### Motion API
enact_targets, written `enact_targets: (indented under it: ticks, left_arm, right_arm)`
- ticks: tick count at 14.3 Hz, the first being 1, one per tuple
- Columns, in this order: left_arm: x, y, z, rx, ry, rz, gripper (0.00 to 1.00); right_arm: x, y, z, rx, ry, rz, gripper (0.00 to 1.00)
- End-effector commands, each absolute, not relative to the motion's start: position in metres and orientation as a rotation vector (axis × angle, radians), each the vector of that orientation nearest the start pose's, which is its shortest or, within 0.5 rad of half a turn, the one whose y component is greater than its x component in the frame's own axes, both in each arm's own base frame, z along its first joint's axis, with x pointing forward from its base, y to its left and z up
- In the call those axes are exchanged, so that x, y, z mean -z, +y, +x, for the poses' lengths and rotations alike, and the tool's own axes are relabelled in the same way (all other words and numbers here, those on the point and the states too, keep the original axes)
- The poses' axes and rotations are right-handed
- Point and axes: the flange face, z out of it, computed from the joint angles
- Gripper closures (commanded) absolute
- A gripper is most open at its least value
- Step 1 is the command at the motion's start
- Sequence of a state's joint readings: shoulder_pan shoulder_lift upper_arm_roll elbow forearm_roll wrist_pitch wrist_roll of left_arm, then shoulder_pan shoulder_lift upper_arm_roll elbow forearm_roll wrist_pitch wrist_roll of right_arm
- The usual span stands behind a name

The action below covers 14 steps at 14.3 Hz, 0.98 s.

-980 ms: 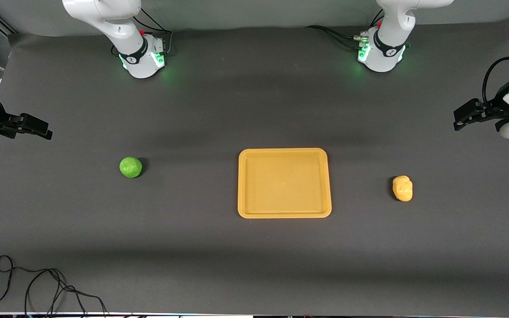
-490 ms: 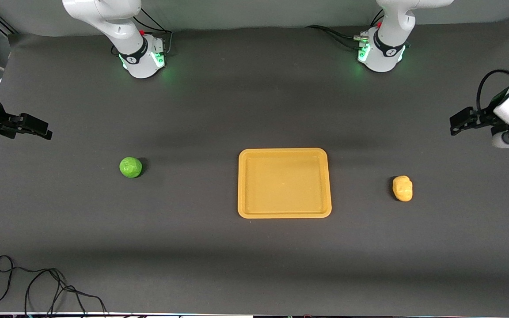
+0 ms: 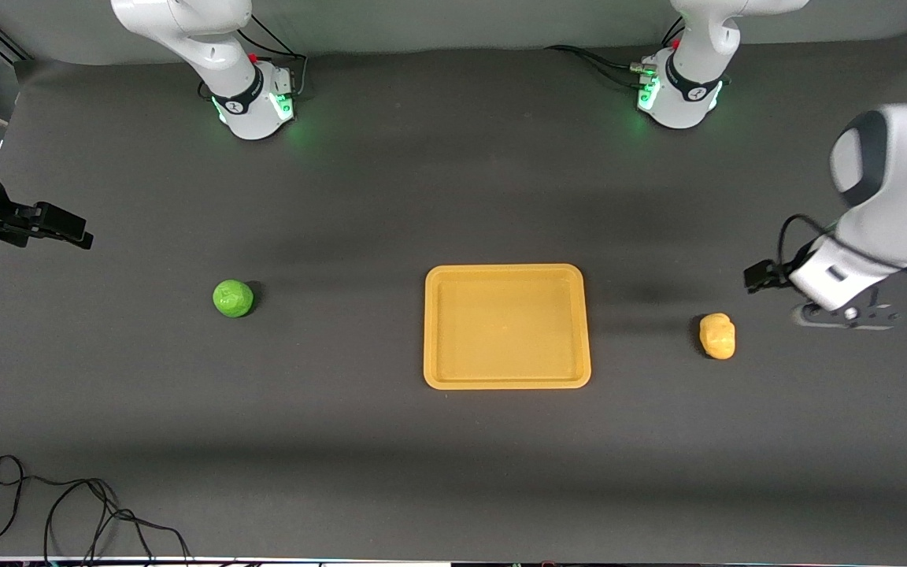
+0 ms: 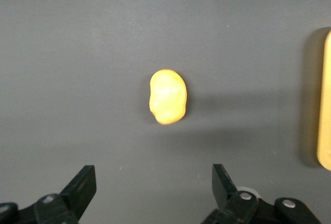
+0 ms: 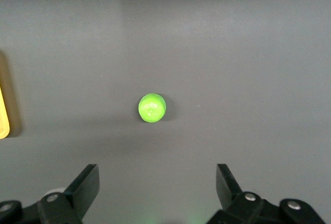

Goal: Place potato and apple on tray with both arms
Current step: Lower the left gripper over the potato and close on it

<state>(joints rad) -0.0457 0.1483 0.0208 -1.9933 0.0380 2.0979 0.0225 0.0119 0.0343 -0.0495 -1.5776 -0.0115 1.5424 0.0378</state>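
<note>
The orange-yellow tray (image 3: 507, 379) lies mid-table. The yellow potato (image 3: 717, 335) lies on the mat toward the left arm's end; the green apple (image 3: 233, 298) lies toward the right arm's end. My left gripper (image 3: 762, 276) hangs high over the mat near the potato. In the left wrist view it (image 4: 153, 185) is open and empty, with the potato (image 4: 168, 96) ahead of it and the tray's rim (image 4: 326, 100) at the edge. My right gripper (image 3: 68, 228) waits over the table's right-arm end. It is open and empty (image 5: 158, 185), with the apple (image 5: 152, 107) ahead.
The two arm bases (image 3: 253, 102) (image 3: 678, 94) stand with green lights along the edge farthest from the front camera. A loose black cable (image 3: 68, 512) lies at the nearest edge, toward the right arm's end.
My left arm has moved down, bringing its gripper lower but still high above the table. The right arm, apple, potato and tray have not moved.
</note>
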Motion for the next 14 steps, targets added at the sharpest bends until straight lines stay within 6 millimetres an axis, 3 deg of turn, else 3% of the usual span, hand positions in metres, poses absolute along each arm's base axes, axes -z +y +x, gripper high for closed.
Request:
enact_targets:
  ticks: [1,4,7,10,12,14]
  left_arm:
    - [-0.322,-0.015,0.594,-0.04,0.118,-3.096,0.0]
    - [-0.262,-0.016,0.602,-0.028,0.112,-3.098,0.0]
    - [-0.22,-0.022,0.604,-0.025,0.129,-3.099,0.0]
    - [-0.196,-0.024,0.604,-0.009,0.152,-3.097,0.0]
    - [-0.192,-0.024,0.604,-0.014,0.164,-3.096,0.15]
    - [-0.198,-0.025,0.605,-0.016,0.145,-3.097,0.41]
  right_arm:
    - [-0.602,-0.019,0.563,-0.103,0.147,-3.135,0.0]
    - [-0.601,-0.018,0.563,-0.108,0.144,-3.135,0.0]
    - [-0.601,-0.019,0.563,-0.108,0.147,-3.135,0.0]
    - [-0.601,-0.018,0.564,-0.106,0.142,-3.135,0.0]
    - [-0.601,-0.019,0.564,-0.106,0.144,-3.135,0.0]
    - [-0.601,-0.018,0.564,-0.106,0.144,-3.135,0.0]
